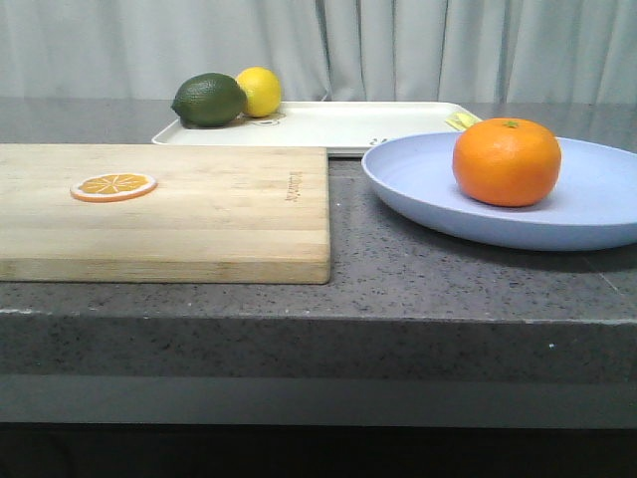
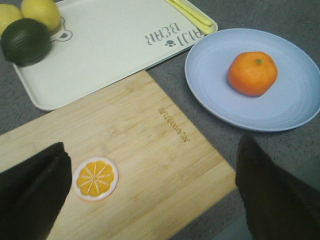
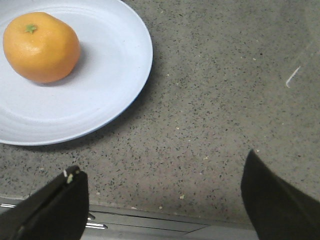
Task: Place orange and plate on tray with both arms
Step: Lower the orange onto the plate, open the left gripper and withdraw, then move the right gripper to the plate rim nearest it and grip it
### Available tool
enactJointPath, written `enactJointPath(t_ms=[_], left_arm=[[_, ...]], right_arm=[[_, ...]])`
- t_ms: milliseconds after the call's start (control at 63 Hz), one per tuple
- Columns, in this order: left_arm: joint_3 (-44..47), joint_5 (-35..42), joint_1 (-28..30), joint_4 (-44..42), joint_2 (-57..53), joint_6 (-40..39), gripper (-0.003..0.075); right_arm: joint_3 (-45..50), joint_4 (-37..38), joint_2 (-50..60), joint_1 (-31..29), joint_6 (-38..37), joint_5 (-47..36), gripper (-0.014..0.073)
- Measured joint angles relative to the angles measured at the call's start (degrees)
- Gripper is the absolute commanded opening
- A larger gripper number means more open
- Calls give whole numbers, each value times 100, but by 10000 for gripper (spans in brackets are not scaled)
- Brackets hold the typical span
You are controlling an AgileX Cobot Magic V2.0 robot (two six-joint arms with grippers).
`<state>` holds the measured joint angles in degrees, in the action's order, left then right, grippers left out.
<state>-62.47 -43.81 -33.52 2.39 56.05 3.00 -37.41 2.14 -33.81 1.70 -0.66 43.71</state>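
Note:
The orange rests on the pale lavender-blue plate, at the right of the dark counter. Behind it lies the cream-white tray. My left gripper hangs open above the wooden cutting board, holding nothing. Open and empty too, my right gripper hovers over bare counter near the front edge, beside the plate. Neither arm shows in the front view.
A wooden cutting board lies at the left with a flat orange slice on it. On the tray's far left end sit a dark green lime and a lemon; a yellow utensil lies at its other end.

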Motion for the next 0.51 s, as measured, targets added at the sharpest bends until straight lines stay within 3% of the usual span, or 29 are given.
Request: enactJointPath(t_ms=[254, 508], left_arm=[[1172, 12, 203, 10, -1360, 0, 650], [1449, 34, 218, 21, -1628, 0, 650]], right_arm=[[0, -21, 0, 0, 0, 0, 627], [0, -76, 0, 0, 0, 5, 624]])
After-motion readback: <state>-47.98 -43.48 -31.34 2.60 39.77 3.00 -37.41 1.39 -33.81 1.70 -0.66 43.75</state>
